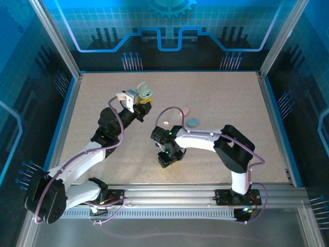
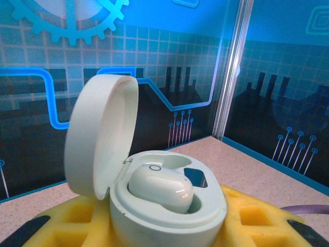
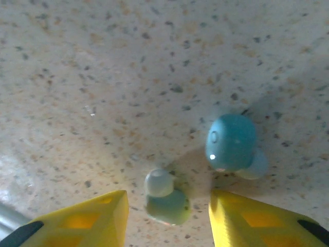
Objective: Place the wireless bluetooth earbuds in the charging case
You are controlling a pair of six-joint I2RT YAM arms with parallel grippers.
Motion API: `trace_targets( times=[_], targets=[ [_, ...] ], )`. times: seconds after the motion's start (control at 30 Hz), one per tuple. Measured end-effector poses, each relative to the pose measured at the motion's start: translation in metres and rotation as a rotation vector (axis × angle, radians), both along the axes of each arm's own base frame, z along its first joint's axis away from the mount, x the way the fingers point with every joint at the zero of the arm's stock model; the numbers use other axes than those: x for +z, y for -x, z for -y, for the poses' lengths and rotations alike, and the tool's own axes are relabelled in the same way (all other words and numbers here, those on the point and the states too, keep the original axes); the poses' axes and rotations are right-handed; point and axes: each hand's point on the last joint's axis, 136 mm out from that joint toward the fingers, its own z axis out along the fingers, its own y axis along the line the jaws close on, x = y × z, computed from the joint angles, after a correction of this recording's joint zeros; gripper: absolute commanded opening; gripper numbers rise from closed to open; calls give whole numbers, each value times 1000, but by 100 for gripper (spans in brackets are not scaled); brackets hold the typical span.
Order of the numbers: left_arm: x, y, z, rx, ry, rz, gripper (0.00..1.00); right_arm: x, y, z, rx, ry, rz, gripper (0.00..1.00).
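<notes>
My left gripper (image 1: pixel 142 101) is raised over the back left of the table, shut on a pale charging case (image 2: pixel 169 218) that sits between its yellow foam fingers (image 2: pixel 77 221). The case's lid (image 2: pixel 100 136) stands open, and one pale earbud (image 2: pixel 160 188) lies in the near socket. My right gripper (image 1: pixel 167 160) points straight down at the table's middle front. It is open, and its yellow fingertips (image 3: pixel 103 216) straddle a light teal earbud (image 3: pixel 165 201) without touching it. A second, darker teal earbud (image 3: pixel 231 143) lies just beyond the right fingertip.
A pink pebble-shaped case (image 1: pixel 185 110) and a teal round one (image 1: pixel 193 122) lie behind the right gripper, with a tiny pink piece (image 1: pixel 166 122) to their left. Metal posts and blue walls enclose the speckled table (image 1: pixel 231 98).
</notes>
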Motion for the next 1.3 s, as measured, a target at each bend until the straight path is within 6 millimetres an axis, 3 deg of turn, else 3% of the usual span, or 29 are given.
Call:
trace_targets(
  times=[0.37,0.7,1.03,1.3],
  targets=[
    [-2,0,0,0,-2,-5,30,-3,-4,25,1,128,43,42],
    [-9,-3,1,-1,-3,-26,30,11,-19,60,-106,86,46,41],
    [-9,-3,1,-2,6,-32,30,17,-14,24,-204,-184,-68,41],
    [-9,-3,1,-2,7,-33,30,6,-13,16,-254,-221,-131,40]
  ],
)
